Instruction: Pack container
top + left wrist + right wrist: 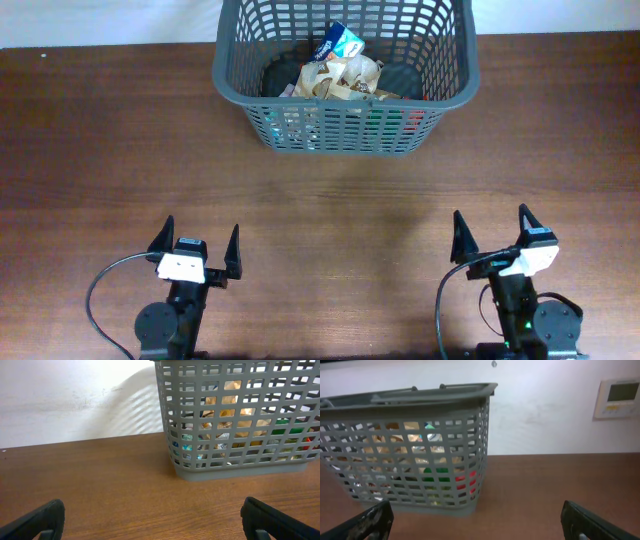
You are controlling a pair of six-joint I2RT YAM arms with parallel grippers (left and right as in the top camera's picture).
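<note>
- Left fingers (163,239): at your near edge of the counter (330,215), left of centre. The two black tips are spread wide and hold nothing. In the left wrist view the tips (37,521) sit at the bottom corners with bare wood between them.
- Right fingers (460,238): at the near edge, right of centre, well apart from the left pair. They are also spread wide and hold nothing. In the right wrist view one tip (592,522) shows at each bottom corner.
- Cable (97,290): black, looping beside the left arm's base.
- Counter: dark brown wood grain, bare between both pairs of fingers and the container.
- Container (340,103): dark grey lattice-sided basket with a thick rim, standing upright at the far middle of the counter, well apart from both arms. You see its left end in the left wrist view (240,471) and its right end in the right wrist view (420,394).
- Contents, on top: a blue-and-white packet (343,42) lying on crumpled tan packets (345,80).
- Contents, through the slots: a green item (436,471) and a red item (466,480), their kind not readable.
- Wall (75,400): white, behind the container.
- Wall panel (619,397): pale, with a small screen, at upper right.
</note>
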